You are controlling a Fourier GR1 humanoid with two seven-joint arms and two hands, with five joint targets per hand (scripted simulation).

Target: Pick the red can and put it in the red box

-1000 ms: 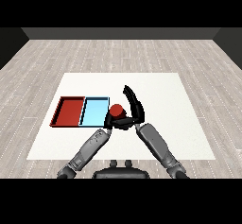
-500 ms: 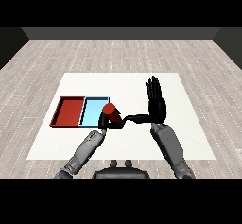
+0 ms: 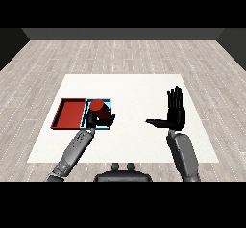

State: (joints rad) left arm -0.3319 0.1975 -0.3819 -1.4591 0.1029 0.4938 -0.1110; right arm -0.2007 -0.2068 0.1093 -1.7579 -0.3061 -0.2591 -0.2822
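The red can (image 3: 98, 107) is held tilted, its top leaning left, over the light blue tray (image 3: 109, 102), and my left hand (image 3: 102, 120) is curled round its lower part. The red tray (image 3: 70, 113) lies just left of the blue one with nothing in it. My right hand (image 3: 175, 112) is raised over the right side of the table, fingers straight and thumb spread to the left, holding nothing and well away from the can.
The two trays sit side by side at the left of the white table (image 3: 134, 90). Grey wooden floor surrounds the table on all sides.
My left hand has carried the red can leftward, from the table's middle to above the blue tray. The right hand has let go, opened and swung out to the right.
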